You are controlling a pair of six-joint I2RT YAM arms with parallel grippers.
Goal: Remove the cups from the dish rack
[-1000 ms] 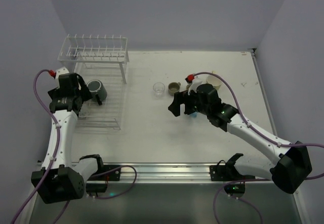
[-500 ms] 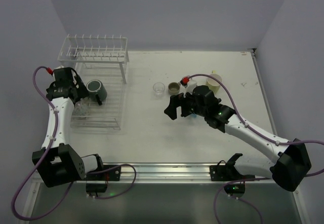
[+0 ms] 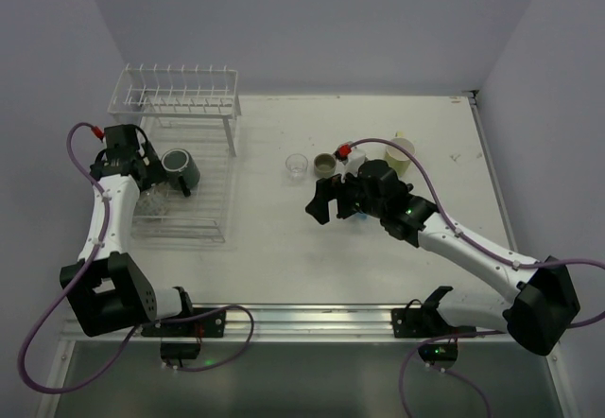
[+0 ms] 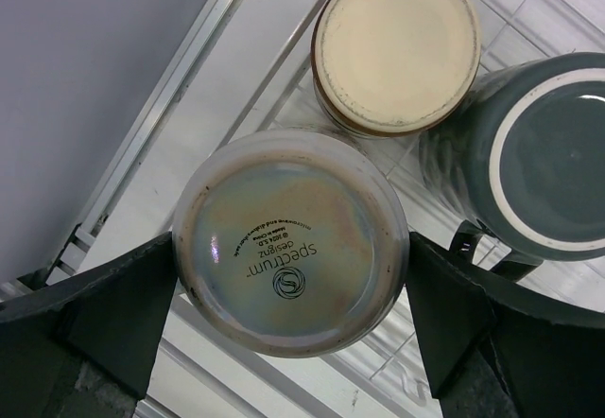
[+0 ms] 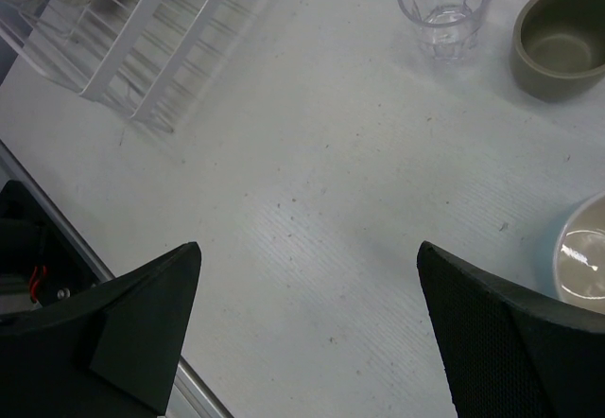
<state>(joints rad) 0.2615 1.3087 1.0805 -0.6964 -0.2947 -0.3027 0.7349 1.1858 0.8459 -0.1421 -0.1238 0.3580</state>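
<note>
My left gripper hangs over the lower tray of the white wire dish rack. In the left wrist view its jaws are open, one either side of an upside-down iridescent metallic cup. I cannot tell whether they touch it. A cream-bottomed cup and a dark grey mug stand just beyond it; the grey mug also shows from above. My right gripper is open and empty over bare table. A clear glass and a tan cup stand on the table.
A pale yellow-green cup stands behind the right arm. A white cup is at the right edge of the right wrist view. The rack's end lies to that gripper's far left. The table's metal front rail runs along the near edge.
My left wrist has moved down a little and now sits over the metallic cup. My right gripper has shifted a little to the left.
</note>
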